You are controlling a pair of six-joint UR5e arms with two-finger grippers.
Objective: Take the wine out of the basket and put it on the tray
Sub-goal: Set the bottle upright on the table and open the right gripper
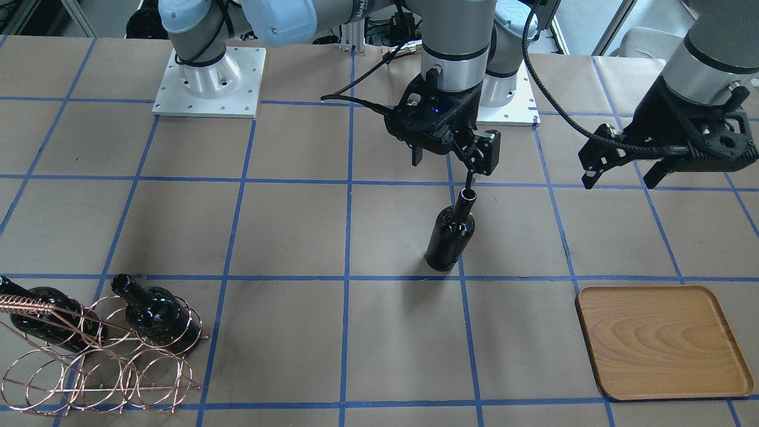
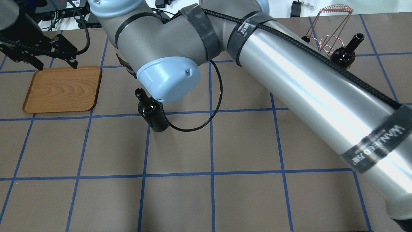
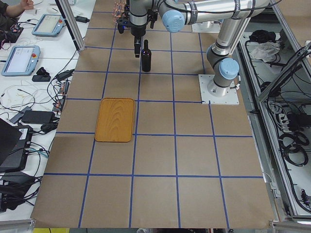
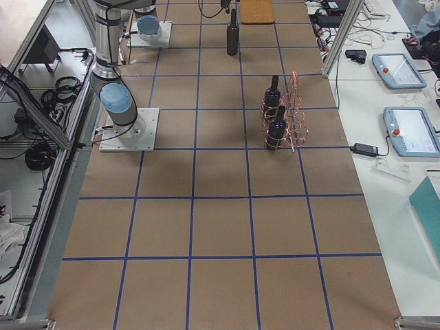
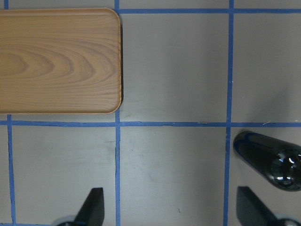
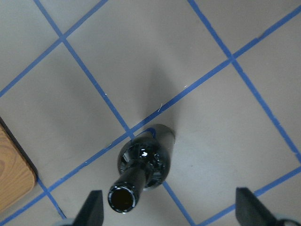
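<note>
One black wine bottle (image 1: 452, 234) stands upright on the paper mid-table, apart from the basket; it also shows in the overhead view (image 2: 151, 112). My right gripper (image 1: 445, 169) hovers just above its mouth, jaws open. In the right wrist view the bottle (image 6: 141, 172) sits close to one finger (image 6: 94, 209), not clamped. The copper wire basket (image 1: 101, 367) holds two more bottles (image 1: 155, 313). The wooden tray (image 1: 661, 344) lies bare. My left gripper (image 1: 619, 181) is open and empty above the table by the tray (image 5: 59, 59).
Brown paper with a blue tape grid covers the table. The right arm's long forearm (image 2: 305, 87) spans the overhead view and hides much of the middle. Both arm bases (image 1: 207, 83) stand at the robot's edge. Operator desks with tablets (image 3: 22, 58) flank the table.
</note>
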